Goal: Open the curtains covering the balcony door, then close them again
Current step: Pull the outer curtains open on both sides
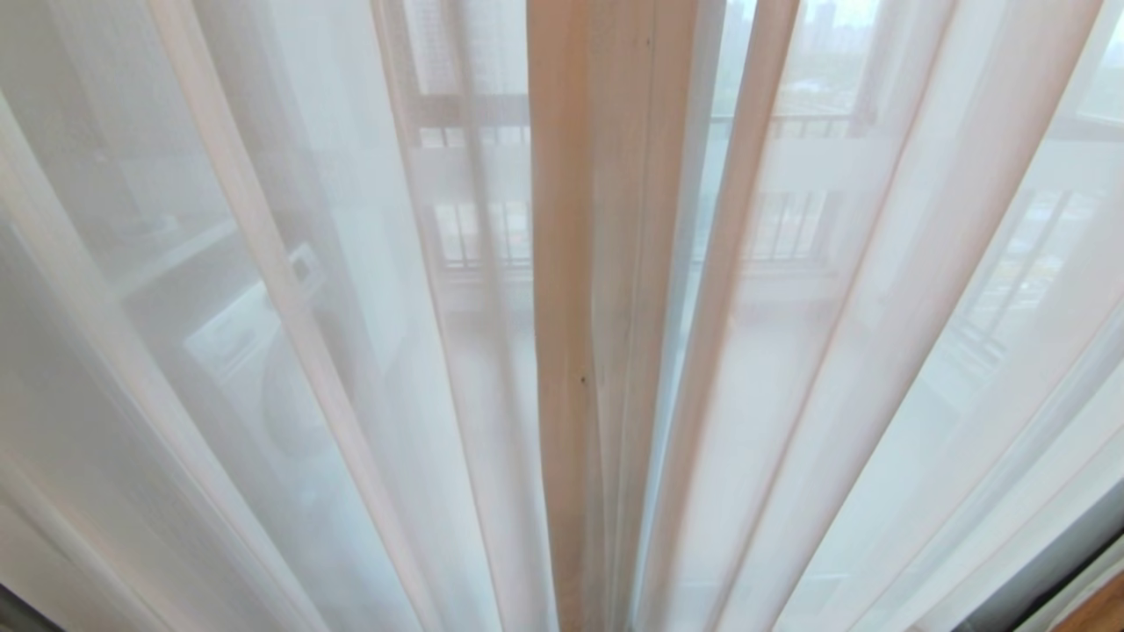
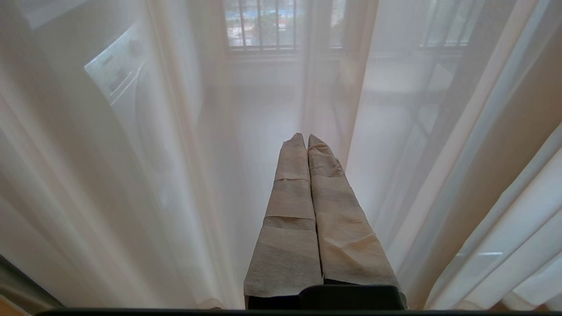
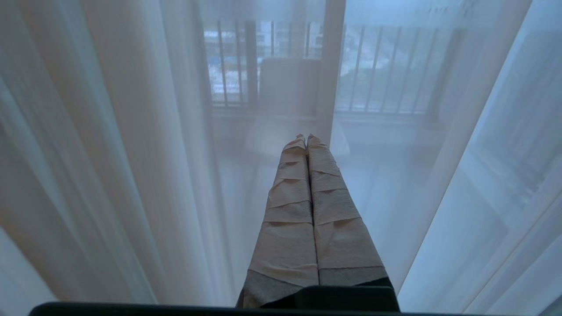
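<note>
The sheer white curtains (image 1: 307,351) hang drawn across the whole head view. Their two edges overlap in a thicker beige fold (image 1: 593,351) down the middle. The balcony door behind them shows only dimly through the fabric. Neither arm appears in the head view. My left gripper (image 2: 306,138) is shut with nothing between its tape-wrapped fingers (image 2: 290,210), pointing at the sheer curtains (image 2: 175,175). My right gripper (image 3: 306,139) is also shut and holds nothing, its tips just short of a curtain fold (image 3: 331,87). Whether either gripper touches the fabric I cannot tell.
Through the fabric a white washing machine (image 2: 116,66) stands at the left and a balcony railing (image 3: 377,70) runs across the back. A dark strip (image 1: 1045,570) and a bit of wooden floor (image 1: 1102,614) show at the lower right.
</note>
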Controlling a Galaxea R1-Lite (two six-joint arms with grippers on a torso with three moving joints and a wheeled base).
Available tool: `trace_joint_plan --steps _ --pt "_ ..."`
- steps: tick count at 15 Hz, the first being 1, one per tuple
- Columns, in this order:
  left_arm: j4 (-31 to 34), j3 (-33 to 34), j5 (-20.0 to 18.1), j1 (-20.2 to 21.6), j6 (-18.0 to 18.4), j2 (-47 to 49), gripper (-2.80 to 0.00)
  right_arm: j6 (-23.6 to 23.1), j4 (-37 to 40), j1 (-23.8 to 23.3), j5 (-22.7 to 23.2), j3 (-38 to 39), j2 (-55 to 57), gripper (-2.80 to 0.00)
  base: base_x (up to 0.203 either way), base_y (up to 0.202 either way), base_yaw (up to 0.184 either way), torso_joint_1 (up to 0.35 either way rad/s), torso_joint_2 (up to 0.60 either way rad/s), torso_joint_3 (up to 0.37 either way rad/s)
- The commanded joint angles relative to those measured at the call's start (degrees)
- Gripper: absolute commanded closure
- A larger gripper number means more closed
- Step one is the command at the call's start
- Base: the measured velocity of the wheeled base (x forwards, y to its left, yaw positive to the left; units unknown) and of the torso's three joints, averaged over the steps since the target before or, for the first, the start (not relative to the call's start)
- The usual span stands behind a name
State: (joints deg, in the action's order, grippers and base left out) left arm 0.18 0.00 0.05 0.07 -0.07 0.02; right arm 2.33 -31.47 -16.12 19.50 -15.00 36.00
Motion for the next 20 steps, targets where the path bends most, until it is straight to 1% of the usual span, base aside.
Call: trace_joint_plan --steps 1,4,5,6,7,10,11,12,17,20 --pt "-0.01 0.0 0.04 0.01 -0.02 -0.02 0.0 -1.98 1.35 5.59 -2.13 6.95 -6.9 0.0 0.0 0.0 0.0 0.0 0.0 0.0" --pt "-0.01 0.0 0.04 0.01 -0.02 -0.02 0.0 -4.67 7.89 10.94 -4.76 12.89 -18.45 0.0 0.0 0.0 0.0 0.0 0.0 0.0" --pt "-0.01 0.0 0.04 0.01 0.0 -0.02 0.0 -5.31 12.31 13.68 -6.67 13.82 -22.14 0.0 0.0 0.0 0.0 0.0 0.0 0.0" --pt "-0.01 0.0 0.04 0.01 0.07 -0.02 0.0 -5.83 18.27 16.2 -10.89 14.48 -24.48 0.0 0.0 0.0 0.0 0.0 0.0 0.0" --pt "-0.01 0.0 0.04 0.01 -0.02 -0.02 0.0 -6.1 21.44 16.89 -14.75 14.85 -24.99 0.0 0.0 0.0 0.0 0.0 0.0 0.0" --pt "-0.01 0.0 0.04 0.01 0.03 -0.02 0.0 -6.78 26.72 17.08 -20.62 15.0 -25.8 0.0 0.0 0.0 0.0 0.0 0.0 0.0" --pt "-0.01 0.0 0.04 0.01 0.0 -0.02 0.0 -6.15 27.48 17.08 -22.33 15.0 -25.8 0.0 0.0 0.0 0.0 0.0 0.0 0.0" --pt "-0.01 0.0 0.04 0.01 0.07 -0.02 0.0 -5.9 27.55 17.04 -22.46 15.0 -26.28 0.0 0.0 0.0 0.0 0.0 0.0 0.0" --pt "-0.01 0.0 0.04 0.01 -0.02 -0.02 0.0 -5.81 31.15 16.57 -20.48 15.0 -35.83 0.0 0.0 0.0 0.0 0.0 0.0 0.0" --pt "-0.01 0.0 0.04 0.01 -0.02 -0.02 0.0 -4.26 31.29 16.56 -20.46 15.0 -35.91 0.0 0.0 0.0 0.0 0.0 0.0 0.0"
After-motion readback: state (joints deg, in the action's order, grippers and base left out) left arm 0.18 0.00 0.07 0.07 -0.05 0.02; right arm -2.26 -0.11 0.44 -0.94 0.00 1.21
